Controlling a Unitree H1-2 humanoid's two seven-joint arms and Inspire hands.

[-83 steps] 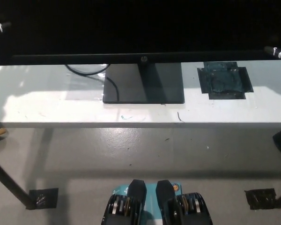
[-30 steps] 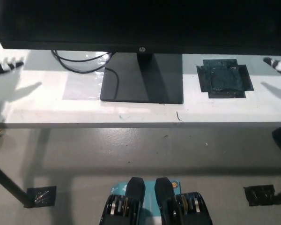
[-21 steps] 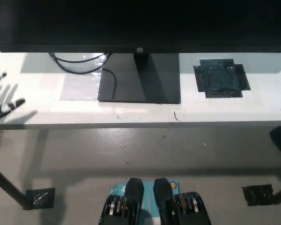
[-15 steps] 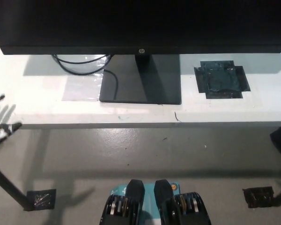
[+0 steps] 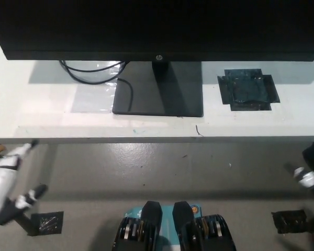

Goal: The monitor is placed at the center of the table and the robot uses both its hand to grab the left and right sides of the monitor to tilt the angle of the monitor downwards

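Head view, monitor (image 5: pixel 157 29) upright – long axis left-right, left hand (image 5: pixel 10 180) low

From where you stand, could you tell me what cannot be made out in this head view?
- Monitor: its top is cut off by the upper edge, so its tilt cannot be read.
- Left hand: at the lower left, partly cut by the edge and blurred; open or shut is unclear.
- Right hand: only a blurred tip at the right edge.
- Cable: its far end runs behind the monitor.
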